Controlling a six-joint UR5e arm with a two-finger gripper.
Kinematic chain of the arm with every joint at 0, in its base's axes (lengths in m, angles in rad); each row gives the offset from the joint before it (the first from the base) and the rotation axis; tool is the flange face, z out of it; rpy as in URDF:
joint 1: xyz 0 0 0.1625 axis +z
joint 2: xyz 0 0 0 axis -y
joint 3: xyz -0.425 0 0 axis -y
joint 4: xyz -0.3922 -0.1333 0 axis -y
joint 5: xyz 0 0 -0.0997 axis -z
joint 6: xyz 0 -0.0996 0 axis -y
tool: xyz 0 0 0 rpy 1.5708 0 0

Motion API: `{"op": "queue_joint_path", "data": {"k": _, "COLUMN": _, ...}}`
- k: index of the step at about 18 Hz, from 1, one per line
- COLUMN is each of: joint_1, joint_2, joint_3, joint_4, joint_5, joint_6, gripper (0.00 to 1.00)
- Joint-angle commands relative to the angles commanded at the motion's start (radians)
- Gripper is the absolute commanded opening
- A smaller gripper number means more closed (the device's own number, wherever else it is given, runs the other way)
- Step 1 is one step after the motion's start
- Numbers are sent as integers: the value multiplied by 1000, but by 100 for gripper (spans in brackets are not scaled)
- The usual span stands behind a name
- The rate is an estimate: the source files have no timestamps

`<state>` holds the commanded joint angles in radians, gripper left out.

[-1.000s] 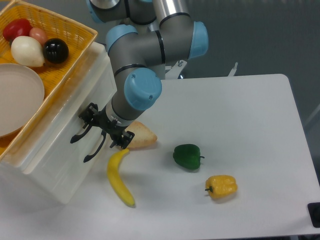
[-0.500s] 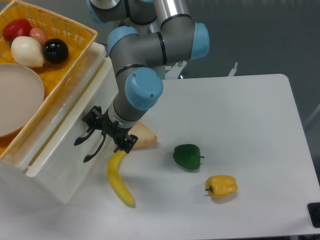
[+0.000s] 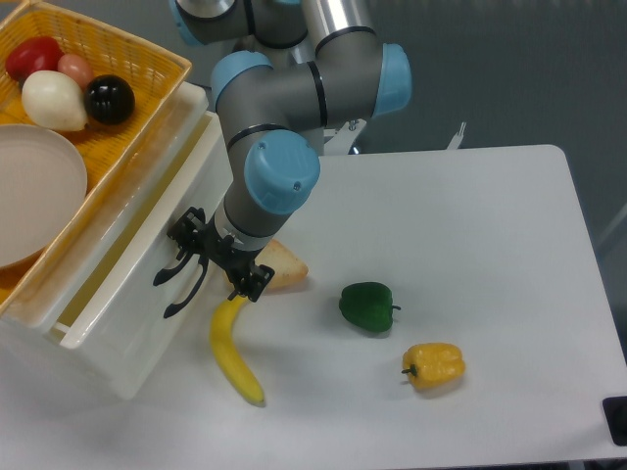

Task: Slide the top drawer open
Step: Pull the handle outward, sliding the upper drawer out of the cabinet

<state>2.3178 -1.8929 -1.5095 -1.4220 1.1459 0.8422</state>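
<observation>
Gripper [image 3: 193, 253] clamps the black handle [image 3: 172, 271] of the partly-out top drawer [image 3: 127, 264].

The black two-finger gripper [image 3: 196, 253] was closed on the black curved handle [image 3: 172, 270] of the glossy cream-white top drawer [image 3: 127, 257], which stood partly out from the cabinet. A yellow banana [image 3: 234, 350] lay just below the gripper.

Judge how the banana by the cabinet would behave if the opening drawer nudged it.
The banana lies flat on its curve on the smooth table, so it would probably slide or pivot rather than roll. It looks rigid and light, likely a plastic replica, so a nudge should not hurt it. Its upper tip sits close under the claw at the top drawer, so contact seems possible.
</observation>
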Motion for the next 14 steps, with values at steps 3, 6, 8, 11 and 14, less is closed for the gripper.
{"op": "queue_joint_path", "data": {"k": 3, "joint_1": 9, "joint_2": -2, "joint_3": 2, "joint_4": -2, "joint_5": 0, "joint_6": -2, "gripper": 100}}
{"op": "queue_joint_path", "data": {"k": 6, "joint_1": 21, "joint_2": -3, "joint_3": 2, "joint_4": -3, "joint_5": -3, "joint_6": -2, "gripper": 100}}
{"op": "queue_joint_path", "data": {"k": 8, "joint_1": 23, "joint_2": -6, "joint_3": 2, "joint_4": -5, "joint_5": -3, "joint_6": -2, "gripper": 100}}
{"op": "queue_joint_path", "data": {"k": 11, "joint_1": 29, "joint_2": -9, "joint_3": 2, "joint_4": -3, "joint_5": -3, "joint_6": -2, "gripper": 100}}
{"op": "queue_joint_path", "data": {"k": 14, "joint_1": 31, "joint_2": -12, "joint_3": 2, "joint_4": -3, "joint_5": -3, "joint_6": -2, "gripper": 100}}
